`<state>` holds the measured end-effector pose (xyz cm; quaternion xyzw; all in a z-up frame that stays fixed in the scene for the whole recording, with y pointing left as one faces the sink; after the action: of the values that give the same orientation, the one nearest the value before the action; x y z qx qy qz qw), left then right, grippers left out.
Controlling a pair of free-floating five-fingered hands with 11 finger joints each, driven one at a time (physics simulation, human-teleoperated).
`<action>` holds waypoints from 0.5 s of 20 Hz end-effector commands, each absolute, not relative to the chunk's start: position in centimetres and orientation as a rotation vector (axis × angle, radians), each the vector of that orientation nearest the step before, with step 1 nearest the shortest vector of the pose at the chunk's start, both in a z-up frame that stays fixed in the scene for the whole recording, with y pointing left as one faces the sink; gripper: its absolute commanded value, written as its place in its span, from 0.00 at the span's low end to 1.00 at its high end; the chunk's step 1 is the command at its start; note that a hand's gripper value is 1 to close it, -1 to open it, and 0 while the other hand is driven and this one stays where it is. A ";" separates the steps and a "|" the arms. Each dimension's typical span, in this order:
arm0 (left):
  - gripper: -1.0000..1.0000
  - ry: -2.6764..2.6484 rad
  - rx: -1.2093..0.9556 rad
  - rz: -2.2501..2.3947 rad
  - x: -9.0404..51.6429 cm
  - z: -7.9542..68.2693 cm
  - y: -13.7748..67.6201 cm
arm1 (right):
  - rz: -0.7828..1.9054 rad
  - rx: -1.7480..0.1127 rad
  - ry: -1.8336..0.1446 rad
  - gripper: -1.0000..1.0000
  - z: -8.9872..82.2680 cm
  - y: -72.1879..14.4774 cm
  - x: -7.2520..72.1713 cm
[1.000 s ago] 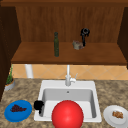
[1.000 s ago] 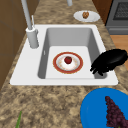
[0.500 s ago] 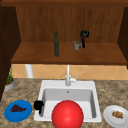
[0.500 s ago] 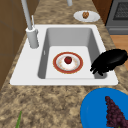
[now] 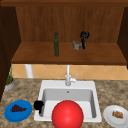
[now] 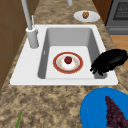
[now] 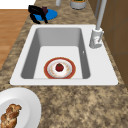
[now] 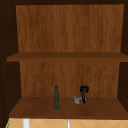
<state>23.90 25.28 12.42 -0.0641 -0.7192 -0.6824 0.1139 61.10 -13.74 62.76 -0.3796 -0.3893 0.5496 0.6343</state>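
Left hand [image 6: 110, 61] hovering over sink [image 6: 27, 77] rim, fingers loosely curled, holding nothing; risking bumping blue plate [image 6: 92, 110], spilling grapes [image 6: 115, 115].

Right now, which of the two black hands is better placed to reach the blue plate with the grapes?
The left hand, probably. It hangs at the sink's left front corner, right beside the blue plate holding the grapes. The right hand is up on the shelf, next to a small pale, lumpy item.

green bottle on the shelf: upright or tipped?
Upright. The green bottle stands on its base on the lower shelf, neck up, left of the right hand.
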 end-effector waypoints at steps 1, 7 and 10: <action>0.50 -2.109 -0.188 -2.001 23.9 12.4 25.3 | 1.307 -0.801 -0.839 0.00 61.2 -12.6 61.2; 0.50 -2.109 -0.188 -2.001 23.9 12.4 25.3 | 1.335 -0.756 -0.785 0.00 60.4 -12.8 63.4; 0.50 -2.109 -0.188 -2.001 23.9 12.4 25.3 | 1.345 -0.753 -0.792 0.00 60.2 -13.0 63.2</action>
<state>23.90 25.28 12.42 -0.0641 -0.7192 -0.6824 0.1139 61.66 -13.07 61.14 -0.3639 -0.3722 0.5611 0.6436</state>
